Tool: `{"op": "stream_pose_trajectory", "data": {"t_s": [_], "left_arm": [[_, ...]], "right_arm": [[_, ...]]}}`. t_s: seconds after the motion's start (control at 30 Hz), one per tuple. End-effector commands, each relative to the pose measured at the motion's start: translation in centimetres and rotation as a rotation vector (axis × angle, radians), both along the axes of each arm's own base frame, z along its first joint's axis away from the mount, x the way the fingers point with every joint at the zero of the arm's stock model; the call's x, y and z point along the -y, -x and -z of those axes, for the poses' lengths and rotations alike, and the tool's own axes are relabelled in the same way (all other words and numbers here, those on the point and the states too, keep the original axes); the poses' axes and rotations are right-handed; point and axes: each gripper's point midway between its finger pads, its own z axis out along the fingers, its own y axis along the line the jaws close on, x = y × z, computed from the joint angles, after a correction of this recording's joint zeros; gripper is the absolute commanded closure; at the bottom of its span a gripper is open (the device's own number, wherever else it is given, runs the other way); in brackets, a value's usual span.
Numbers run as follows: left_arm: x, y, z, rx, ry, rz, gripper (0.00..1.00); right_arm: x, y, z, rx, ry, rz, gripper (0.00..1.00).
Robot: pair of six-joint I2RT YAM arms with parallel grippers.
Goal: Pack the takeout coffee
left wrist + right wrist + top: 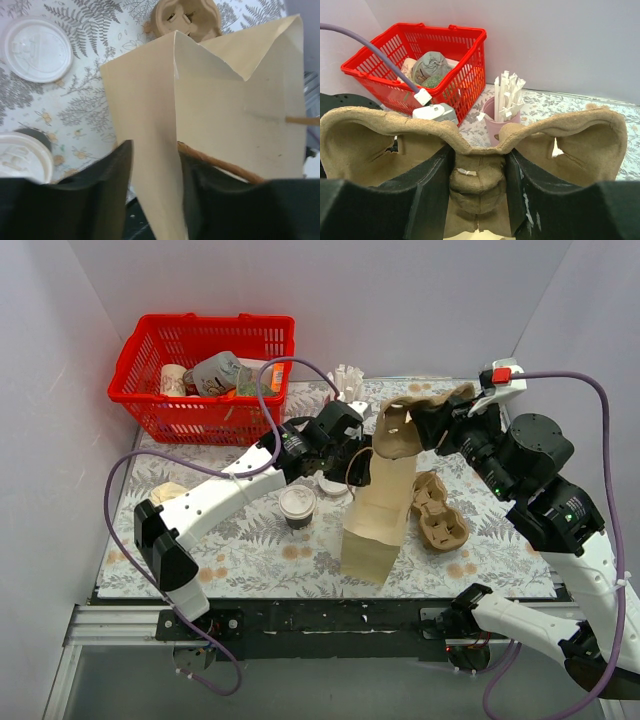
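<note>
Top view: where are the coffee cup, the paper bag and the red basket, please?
coffee cup [297, 502], top view, on its white lid.
paper bag [378, 525], top view, on its front face.
red basket [200, 420], top view, on its near wall.

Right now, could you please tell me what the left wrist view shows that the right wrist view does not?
Only the left wrist view shows the paper bag, its edge between the fingers of the left gripper, the takeout coffee and a loose white lid. Only the right wrist view shows the red basket, the pink cup of sticks and the right gripper clamped on a pulp carrier. Both show the fern-print table cover; a second carrier lies on it in the left wrist view.
</note>
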Motion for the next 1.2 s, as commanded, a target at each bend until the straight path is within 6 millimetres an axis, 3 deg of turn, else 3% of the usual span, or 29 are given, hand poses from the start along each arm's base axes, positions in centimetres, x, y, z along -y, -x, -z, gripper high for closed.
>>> {"op": "stream_pose_trajectory", "data": {"t_s": [0.0,0.07,0.23,0.3,0.5,0.57,0.67,0.73,0.8,0.83,0.97,1.17], "left_arm": [[-0.7,0.1,-2.3,0.028,0.032,-0.006,0.51],[-0.9,0.3,-3.3,0.039,0.058,-0.008,0.34],[-2.9,0.5,-5.3,0.07,0.077,-0.075,0.07],[-4.7,0.6,-5.7,0.078,0.074,-0.149,0.02],[-11.3,0.4,-7.1,0.086,0.077,-0.47,0.02],[-13.2,1.1,-6.3,0.058,0.048,-0.549,0.02],[-14.3,2.1,-5.5,0.024,0.055,-0.583,0.02],[-13.9,2.9,-5.6,0.017,0.084,-0.523,0.02],[-12.3,3.2,-5.4,0.008,0.145,-0.451,0.02],[-10.8,3.9,-6.5,0.007,0.212,-0.364,0.02],[-8.9,4.9,-7.9,-0.002,0.297,-0.247,0.02],[-6.1,5.3,-7.5,-0.06,0.327,-0.147,0.04]], "right_arm": [[-0.4,1.2,-2.5,0.059,-0.041,-0.068,0.51],[-1.1,1.7,-2.9,0.079,-0.039,-0.119,0.51],[-2.8,3.5,-4.1,0.125,-0.03,-0.259,0.52],[-3.3,3.8,-4.5,0.14,-0.034,-0.294,0.52],[-4.1,4.2,-4.6,0.147,-0.04,-0.346,0.52],[-4.1,4.1,-4.6,0.146,-0.043,-0.339,0.52],[-4.2,3.7,-4.4,0.139,-0.045,-0.331,0.52],[-4.4,3.5,-4.2,0.129,-0.048,-0.332,0.52],[-4.8,3.5,-4.0,0.123,-0.049,-0.344,0.52],[-4.8,3.5,-4.0,0.122,-0.051,-0.344,0.52],[-4.6,3.7,-4.3,0.131,-0.061,-0.343,0.52],[-4.5,3.3,-3.7,0.112,-0.053,-0.323,0.52]]}}
